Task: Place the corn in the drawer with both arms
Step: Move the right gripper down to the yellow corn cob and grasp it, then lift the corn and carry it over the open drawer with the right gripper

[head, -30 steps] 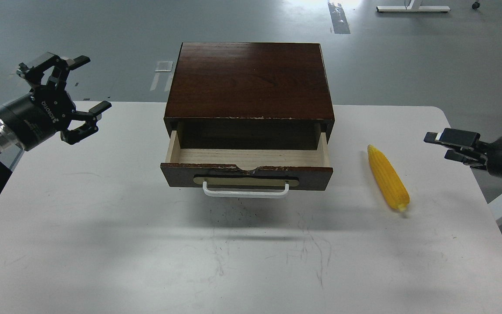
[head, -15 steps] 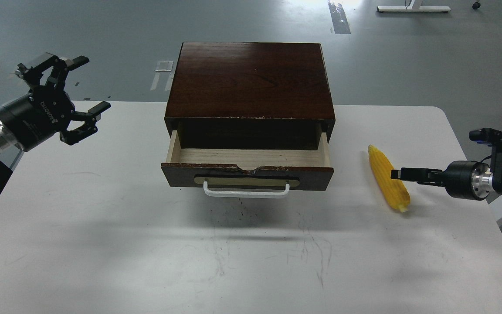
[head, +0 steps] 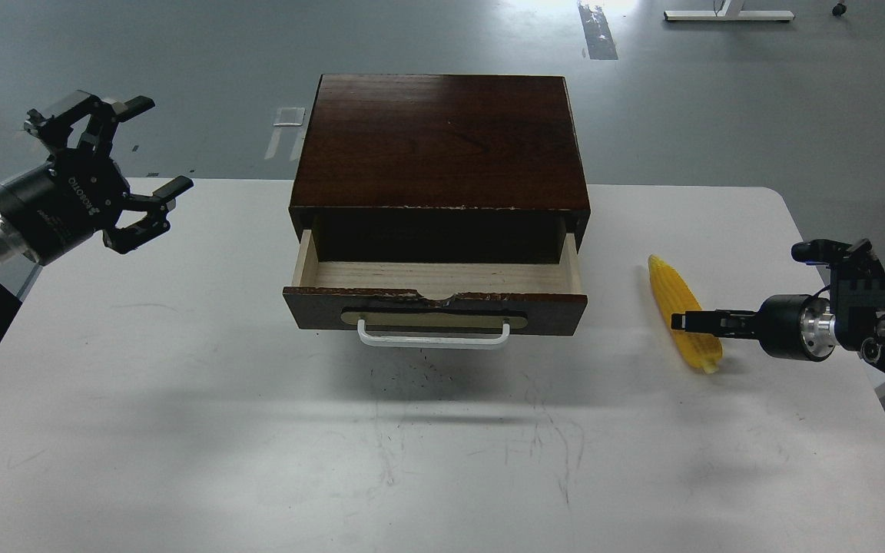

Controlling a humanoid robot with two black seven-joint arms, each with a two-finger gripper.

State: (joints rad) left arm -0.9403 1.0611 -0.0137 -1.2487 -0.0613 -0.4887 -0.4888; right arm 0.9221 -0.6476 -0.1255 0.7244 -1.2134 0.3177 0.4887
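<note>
The corn [head: 684, 315] is lying on the white worktop [head: 442, 461], to the right of the drawer [head: 436, 296] and well apart from it, its pointed tip aiming away from the camera and its blunt end nearer the front edge. The right gripper [head: 688, 321] is reaching in from the right side, seen almost edge-on, and its dark fingers are overlapping the lower half of the cob. From this angle the fingers are merging into one thin black bar, so I cannot tell whether they are spread or pressed together, nor whether they are actually touching the corn or only passing in front of it. Part of the cob is being hidden behind that bar.

The drawer is standing pulled out of the dark cabinet [head: 441, 142], its pale wood floor showing. The back of the interior is falling into shadow under the cabinet top, and nothing can be made out there. The white handle [head: 433, 335] is hanging at the chipped front.

The left gripper [head: 143, 161] is hovering above the far left corner of the worktop, its fingers spread wide and holding nothing. The left arm behind it is being cut off by the picture's edge, as is the right arm past its silver wrist ring.
</note>
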